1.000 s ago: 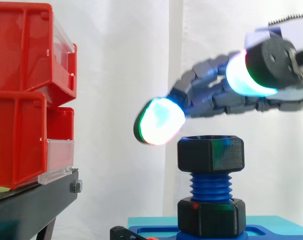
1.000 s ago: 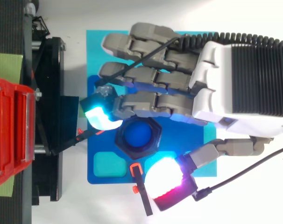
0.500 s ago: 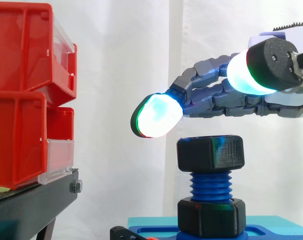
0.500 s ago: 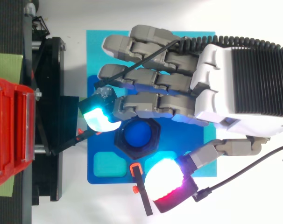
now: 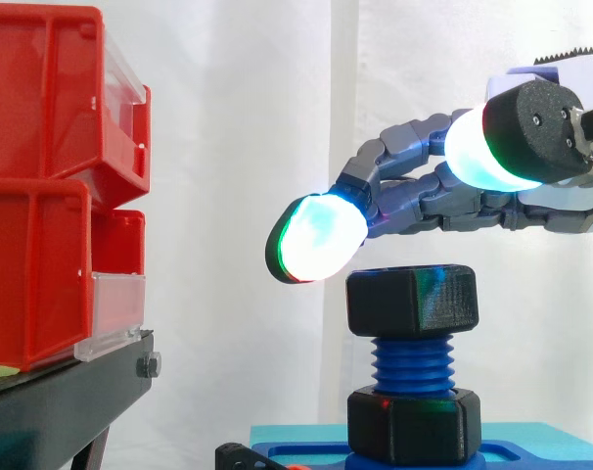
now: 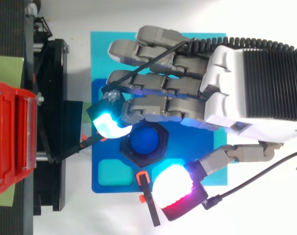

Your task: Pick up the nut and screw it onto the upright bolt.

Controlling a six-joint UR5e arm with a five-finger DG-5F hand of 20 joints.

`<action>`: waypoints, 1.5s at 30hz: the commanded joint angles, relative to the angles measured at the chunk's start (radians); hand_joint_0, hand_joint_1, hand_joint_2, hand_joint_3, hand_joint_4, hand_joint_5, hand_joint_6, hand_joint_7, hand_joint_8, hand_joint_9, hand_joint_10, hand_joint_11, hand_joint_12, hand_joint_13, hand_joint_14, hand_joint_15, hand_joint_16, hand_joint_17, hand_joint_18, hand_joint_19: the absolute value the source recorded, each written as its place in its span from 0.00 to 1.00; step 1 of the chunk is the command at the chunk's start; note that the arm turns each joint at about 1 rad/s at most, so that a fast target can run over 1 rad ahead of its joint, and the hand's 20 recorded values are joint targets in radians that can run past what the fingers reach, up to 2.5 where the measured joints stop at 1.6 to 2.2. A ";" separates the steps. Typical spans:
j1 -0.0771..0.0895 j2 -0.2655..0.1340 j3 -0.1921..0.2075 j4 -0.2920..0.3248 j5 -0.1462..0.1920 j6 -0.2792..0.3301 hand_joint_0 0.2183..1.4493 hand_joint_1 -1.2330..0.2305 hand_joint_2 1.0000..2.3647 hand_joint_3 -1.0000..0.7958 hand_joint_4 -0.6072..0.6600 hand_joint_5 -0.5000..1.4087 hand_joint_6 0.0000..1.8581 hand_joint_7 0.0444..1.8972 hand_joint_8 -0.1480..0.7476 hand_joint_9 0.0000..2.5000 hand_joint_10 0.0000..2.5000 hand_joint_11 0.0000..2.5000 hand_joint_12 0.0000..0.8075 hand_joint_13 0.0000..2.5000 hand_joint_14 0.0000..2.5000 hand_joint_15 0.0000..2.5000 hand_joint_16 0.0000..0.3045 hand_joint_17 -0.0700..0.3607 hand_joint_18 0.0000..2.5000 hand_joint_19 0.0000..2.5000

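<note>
Here the hand (image 6: 256,78) hangs released above the bolt: its fingers (image 5: 414,186) reach in from the right, loosely bent and spread, and they grasp nothing. The black hexagonal nut (image 5: 412,302) sits on the top end of the upright blue bolt (image 5: 411,364), with several turns of bare thread showing below it. A second black nut (image 5: 414,423) sits at the foot of the bolt, against the blue base plate (image 6: 100,188) that carries it.

In the side view one fingertip pad (image 5: 321,235), glowing cyan with a green edge, hovers just above and to the left of the upper nut, with a gap of white curtain (image 5: 238,147) visible between pad and nut. The thumb's pad (image 5: 478,152), glowing white and cyan, is higher and to the right, well clear of the nut.

From above, the blue end of the bolt shows in the middle of the nut's hexagon (image 6: 144,143). The cyan fingertip (image 6: 109,125) lies over the nut's far left corner, while the thumb pad (image 6: 173,183), white with a magenta and red edge, lies on the near side, to the right of the nut. The remaining fingers stretch leftward over the far part of the base plate.

To the left, stacked red bins (image 5: 42,176) with clear front panels (image 5: 115,313) rest on a black stand (image 5: 62,401), apart from the base plate and the bolt.
</note>
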 commanded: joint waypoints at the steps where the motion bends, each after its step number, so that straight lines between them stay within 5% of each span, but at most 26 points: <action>1: -0.002 0.000 0.000 -0.006 -0.001 -0.001 0.19 0.62 0.00 0.28 0.65 0.19 0.27 0.34 0.42 0.18 0.00 0.00 0.37 0.05 0.00 0.00 0.14 0.38 0.00 0.00; 19: -0.013 0.000 0.000 -0.037 -0.026 -0.003 0.20 0.61 0.00 0.28 0.69 0.21 0.27 0.50 0.45 0.26 0.00 0.00 0.35 0.11 0.00 0.00 0.10 0.33 0.00 0.00; 34: -0.043 0.001 0.000 -0.046 -0.035 -0.003 0.21 0.60 0.00 0.28 0.65 0.24 0.27 0.69 0.48 0.32 0.00 0.00 0.33 0.15 0.00 0.00 0.08 0.29 0.00 0.00; 41: -0.059 0.001 0.000 -0.046 -0.058 -0.001 0.22 0.59 0.00 0.28 0.62 0.28 0.27 0.74 0.47 0.43 0.00 0.00 0.30 0.23 0.00 0.00 0.06 0.25 0.04 0.00; 45: -0.069 0.001 0.012 -0.047 -0.082 -0.001 0.22 0.58 0.00 0.28 0.57 0.30 0.27 0.73 0.37 0.54 0.00 0.00 0.24 0.30 0.00 0.00 0.04 0.22 0.11 0.00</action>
